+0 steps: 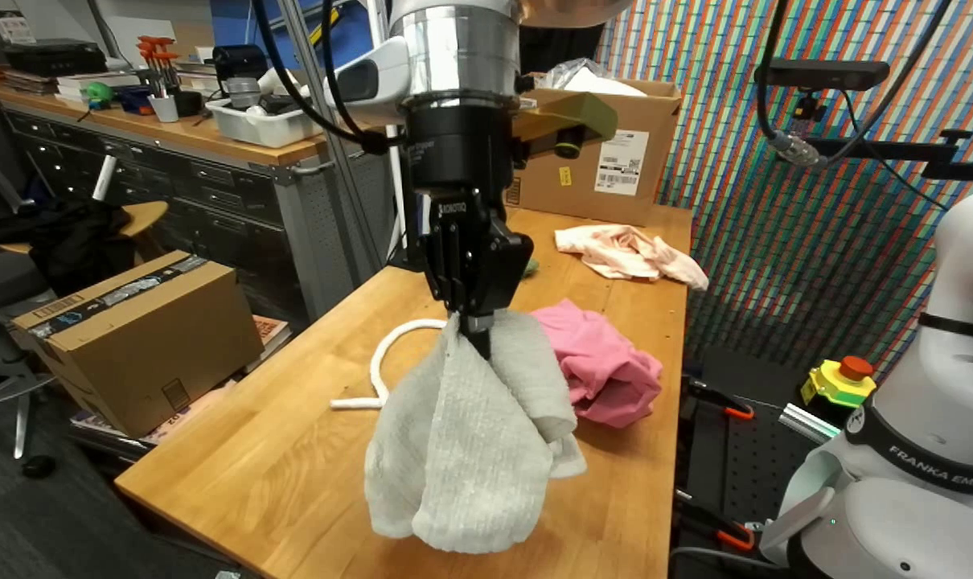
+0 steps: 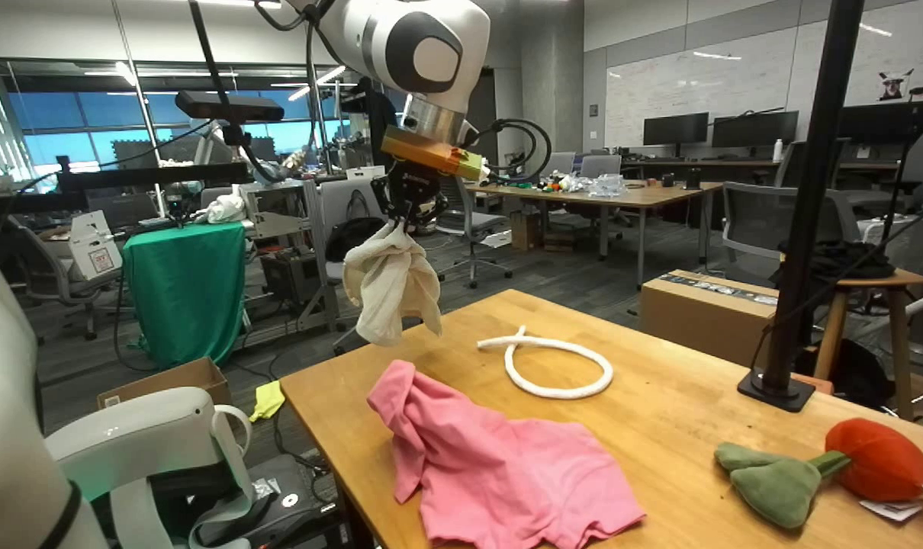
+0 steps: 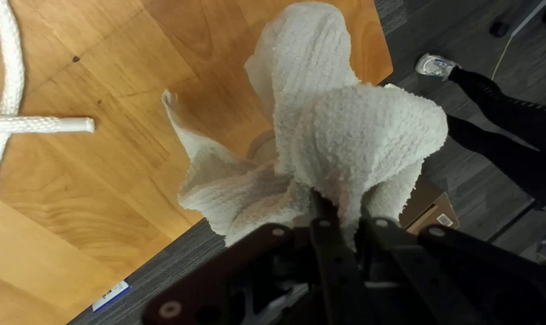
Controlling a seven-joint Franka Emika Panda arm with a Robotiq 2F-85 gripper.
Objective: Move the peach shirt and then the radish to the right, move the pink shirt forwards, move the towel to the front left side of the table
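The jaws pinch the towel [image 2: 394,284], which hangs just left of centre in an exterior view; on the surface [image 2: 667,412], the pink shirt [image 2: 500,467] lies bottom centre, the radish [image 2: 862,456] lower right.

Light-brown wooden table [image 2: 675,404]: bears crumpled pink cloth shirt [image 2: 507,473]
Near pink shirt, apart: white braided rope [image 2: 561,393] in crossed loop, red-and-green plush radish [image 2: 872,460], peach cloth shirt [image 1: 627,253]
Farther from pink shirt: black stand base [image 2: 776,399], brown cardboard box [image 1: 587,181]
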